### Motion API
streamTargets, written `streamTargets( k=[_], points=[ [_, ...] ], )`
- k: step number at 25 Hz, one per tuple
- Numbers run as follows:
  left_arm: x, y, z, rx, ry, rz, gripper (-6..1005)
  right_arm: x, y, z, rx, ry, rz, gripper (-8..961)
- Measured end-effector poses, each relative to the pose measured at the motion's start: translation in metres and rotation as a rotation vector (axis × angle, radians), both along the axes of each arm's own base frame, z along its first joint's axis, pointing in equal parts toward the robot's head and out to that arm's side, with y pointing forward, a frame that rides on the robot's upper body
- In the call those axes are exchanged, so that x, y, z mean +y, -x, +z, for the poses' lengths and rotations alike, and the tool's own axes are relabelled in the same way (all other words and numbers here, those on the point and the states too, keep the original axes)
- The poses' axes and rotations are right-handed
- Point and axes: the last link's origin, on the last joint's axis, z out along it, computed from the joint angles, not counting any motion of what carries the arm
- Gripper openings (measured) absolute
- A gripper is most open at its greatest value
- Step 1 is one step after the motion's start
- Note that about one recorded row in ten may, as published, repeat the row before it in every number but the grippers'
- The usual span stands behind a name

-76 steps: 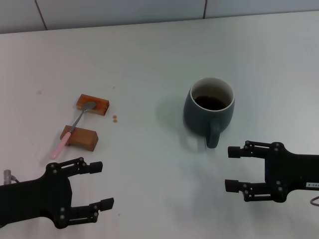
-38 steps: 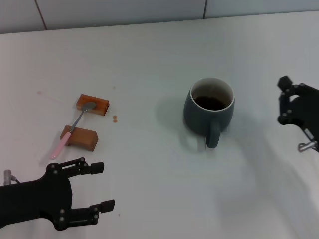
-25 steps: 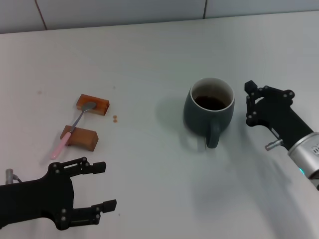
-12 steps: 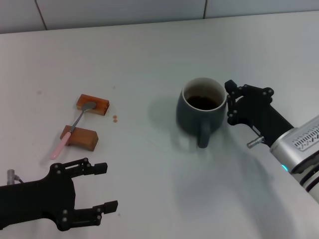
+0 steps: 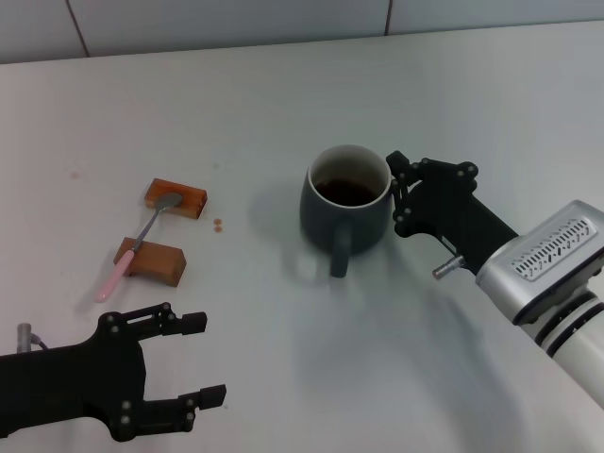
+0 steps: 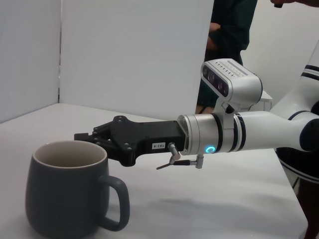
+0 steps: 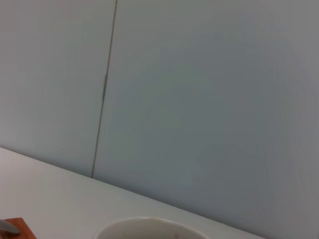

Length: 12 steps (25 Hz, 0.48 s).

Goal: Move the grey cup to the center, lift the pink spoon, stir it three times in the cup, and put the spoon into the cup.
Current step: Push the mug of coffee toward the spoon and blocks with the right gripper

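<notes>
The grey cup [image 5: 342, 209] stands upright with dark brown liquid inside, its handle toward me. It also shows in the left wrist view [image 6: 65, 189], and its pale rim shows in the right wrist view [image 7: 144, 225]. My right gripper [image 5: 394, 193] is shut, with its fingertips against the cup's right side, not around it. It also shows in the left wrist view [image 6: 88, 139]. The pink spoon [image 5: 134, 247] lies at the left across two brown blocks, silver bowl on the far block, pink handle end nearer me. My left gripper [image 5: 209, 359] is open and empty at the near left.
The far brown block [image 5: 176, 198] and the near brown block [image 5: 151, 260] carry the spoon. A small brown stain [image 5: 217, 225] marks the white table beside them. A wall [image 5: 236, 19] runs along the table's far edge. A person stands behind my right arm in the left wrist view [image 6: 229, 35].
My right gripper swung up from the near right to the cup's right side and pushed the cup leftward. The left gripper crept slightly right. The spoon has not moved.
</notes>
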Motion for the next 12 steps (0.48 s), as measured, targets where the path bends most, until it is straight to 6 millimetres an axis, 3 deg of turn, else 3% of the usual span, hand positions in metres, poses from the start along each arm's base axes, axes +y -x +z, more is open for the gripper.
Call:
streamTargets(
  k=[12],
  points=[
    [0.000, 0.000, -0.001, 0.002, -0.003, -0.009, 786, 0.003, 0.012, -0.008, 0.012, 0.035, 0.013, 13]
  ],
)
